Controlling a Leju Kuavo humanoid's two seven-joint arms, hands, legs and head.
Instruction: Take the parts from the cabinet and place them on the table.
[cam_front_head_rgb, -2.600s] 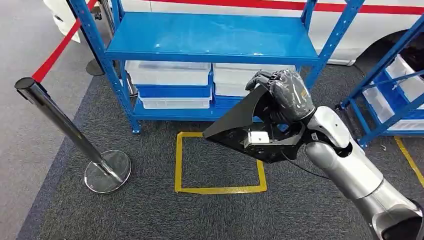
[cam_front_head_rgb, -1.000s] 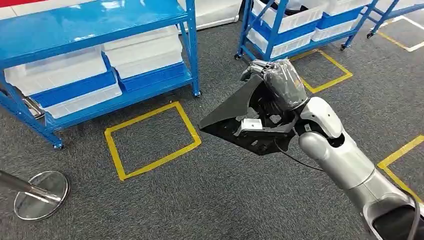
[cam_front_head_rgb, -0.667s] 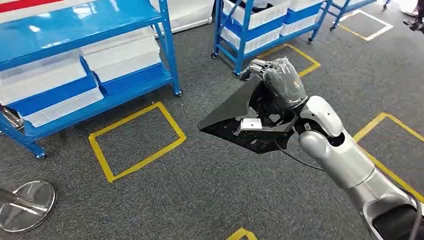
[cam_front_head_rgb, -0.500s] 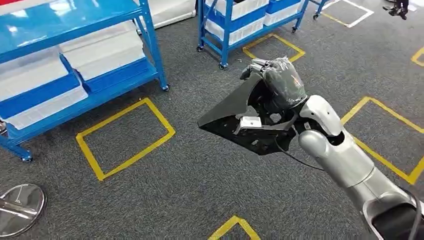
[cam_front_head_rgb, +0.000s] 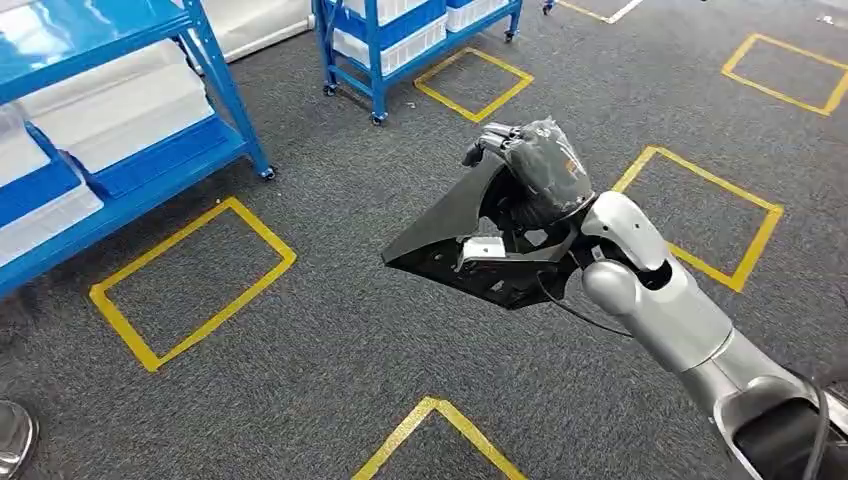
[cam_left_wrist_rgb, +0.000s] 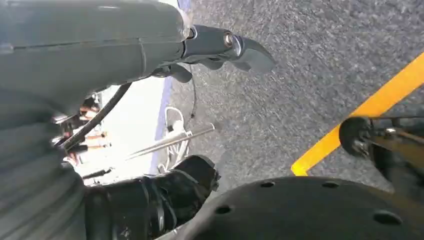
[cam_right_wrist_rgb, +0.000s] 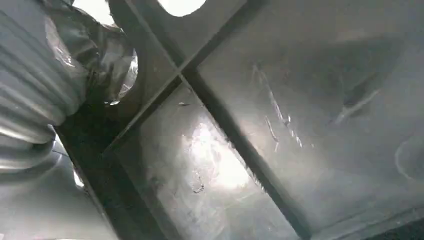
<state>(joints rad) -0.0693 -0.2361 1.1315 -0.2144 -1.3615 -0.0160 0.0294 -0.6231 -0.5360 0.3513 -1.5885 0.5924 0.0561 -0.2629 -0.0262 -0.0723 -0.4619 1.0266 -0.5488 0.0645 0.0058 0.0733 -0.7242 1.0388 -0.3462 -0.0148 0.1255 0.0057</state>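
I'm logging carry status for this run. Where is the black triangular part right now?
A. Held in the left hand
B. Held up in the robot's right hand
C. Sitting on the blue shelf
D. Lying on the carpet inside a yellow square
B: the right hand grips the black part above the carpet.

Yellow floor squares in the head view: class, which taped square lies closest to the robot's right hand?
The yellow square just right of the right hand holding the black part; its near corner almost meets the hand in the picture, though the square by the second blue rack lies just as close.

Warehouse, blue shelving racks (cam_front_head_rgb: 120, 120), yellow floor markings (cam_front_head_rgb: 190, 285)
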